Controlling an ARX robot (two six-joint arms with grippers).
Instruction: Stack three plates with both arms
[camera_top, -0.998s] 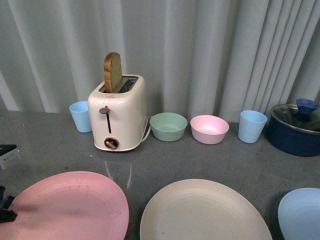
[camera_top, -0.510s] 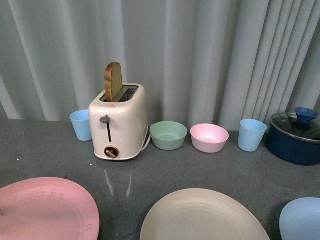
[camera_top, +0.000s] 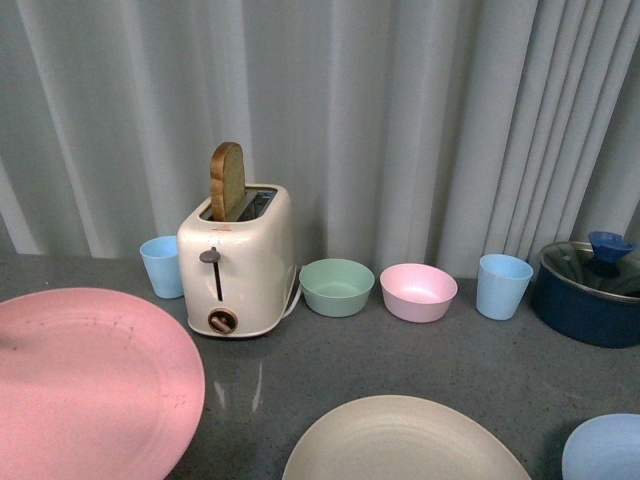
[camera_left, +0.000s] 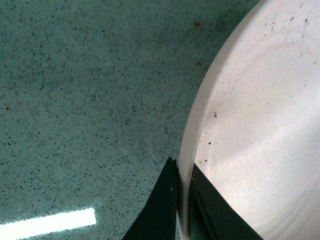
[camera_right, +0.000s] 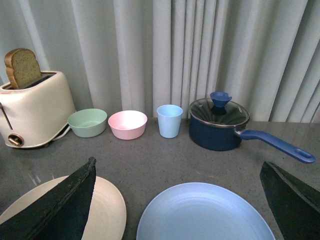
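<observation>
The pink plate (camera_top: 90, 385) is lifted off the grey counter at the front left, tilted towards me. My left gripper (camera_left: 181, 172) is shut on its rim, which passes between the two black fingers (camera_left: 162, 205); the plate (camera_left: 255, 130) looks pale in that view. The gripper itself is out of the front view. The cream-beige plate (camera_top: 405, 440) lies flat at the front middle and shows in the right wrist view (camera_right: 107, 207). The light blue plate (camera_top: 605, 450) lies at the front right. My right gripper (camera_right: 177, 172) hangs wide open above the blue plate (camera_right: 205, 215), empty.
A cream toaster (camera_top: 240, 260) with a bread slice stands at the back left, a blue cup (camera_top: 162, 266) beside it. A green bowl (camera_top: 337, 286), a pink bowl (camera_top: 418, 291), another blue cup (camera_top: 500, 285) and a dark blue lidded saucepan (camera_top: 590, 290) line the back.
The pink plate has risen off the counter and now sits higher and larger in the front view. The front view itself has shifted, with the toaster and bowls a little lower.
</observation>
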